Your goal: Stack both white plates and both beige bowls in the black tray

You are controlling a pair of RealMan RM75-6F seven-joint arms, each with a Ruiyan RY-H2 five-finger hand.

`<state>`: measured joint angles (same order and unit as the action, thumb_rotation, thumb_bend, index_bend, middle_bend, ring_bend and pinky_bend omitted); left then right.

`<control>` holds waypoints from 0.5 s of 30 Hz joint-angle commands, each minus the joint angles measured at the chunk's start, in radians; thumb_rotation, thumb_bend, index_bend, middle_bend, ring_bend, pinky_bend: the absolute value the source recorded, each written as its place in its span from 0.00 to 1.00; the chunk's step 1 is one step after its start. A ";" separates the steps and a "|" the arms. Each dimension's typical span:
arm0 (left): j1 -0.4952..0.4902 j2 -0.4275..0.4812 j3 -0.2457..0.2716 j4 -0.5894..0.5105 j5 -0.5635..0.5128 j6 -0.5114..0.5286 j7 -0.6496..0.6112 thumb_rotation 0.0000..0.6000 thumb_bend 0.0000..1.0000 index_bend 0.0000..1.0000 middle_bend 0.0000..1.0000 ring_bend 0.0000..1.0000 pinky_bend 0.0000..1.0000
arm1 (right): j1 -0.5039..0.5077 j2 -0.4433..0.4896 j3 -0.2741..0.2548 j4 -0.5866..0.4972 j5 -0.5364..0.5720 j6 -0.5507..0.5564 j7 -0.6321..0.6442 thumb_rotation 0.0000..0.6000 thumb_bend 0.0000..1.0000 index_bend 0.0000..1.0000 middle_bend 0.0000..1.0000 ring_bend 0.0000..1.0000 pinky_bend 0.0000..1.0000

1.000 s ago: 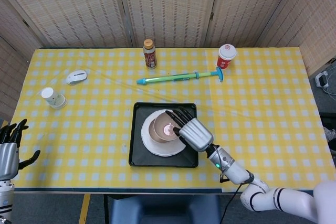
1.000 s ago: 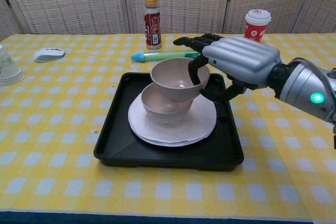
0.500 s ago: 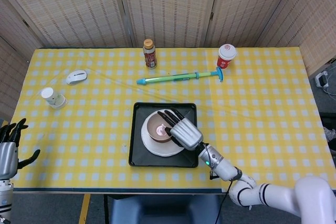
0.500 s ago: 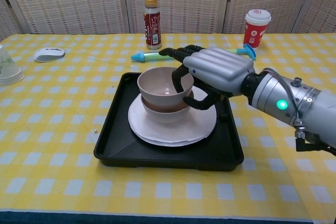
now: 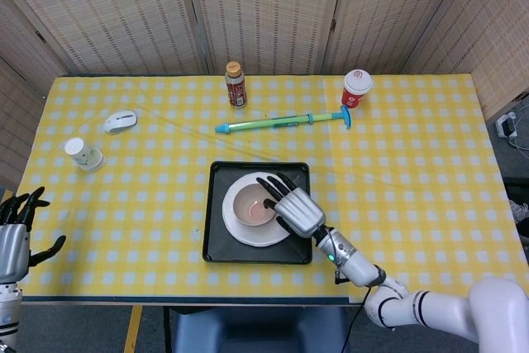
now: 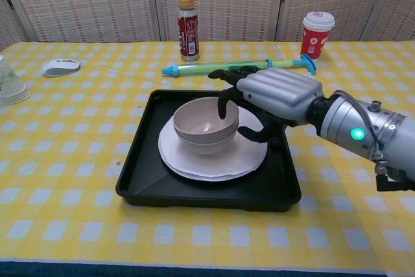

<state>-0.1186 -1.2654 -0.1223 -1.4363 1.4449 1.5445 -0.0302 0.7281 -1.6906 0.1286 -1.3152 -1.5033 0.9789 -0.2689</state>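
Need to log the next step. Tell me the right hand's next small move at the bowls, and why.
Probably open the fingers and lift the right hand clear. The top beige bowl sits nested in the lower one, on the white plates in the black tray, so the stack looks finished while fingers hook its rim.

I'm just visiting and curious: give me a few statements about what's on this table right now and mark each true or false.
1. The bowls sit nested on the plates in the tray. True.
2. The right hand has fingers hooked over the bowls' rim. True.
3. The left hand holds the mouse. False: it holds nothing, at the table's near left edge.
4. The red cup stands inside the tray. False: it stands on the cloth behind it.
5. The bottle stands upright. True.
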 commanded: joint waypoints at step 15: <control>0.007 0.055 0.048 -0.093 0.011 -0.047 0.110 1.00 0.24 0.14 0.32 0.13 0.14 | -0.404 0.388 -0.181 -0.292 -0.051 0.493 0.124 1.00 0.37 0.00 0.00 0.00 0.00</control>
<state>-0.1099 -1.2155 -0.0880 -1.5112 1.4528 1.5156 0.0533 0.4053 -1.3824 -0.0029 -1.5602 -1.5494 1.3970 -0.1619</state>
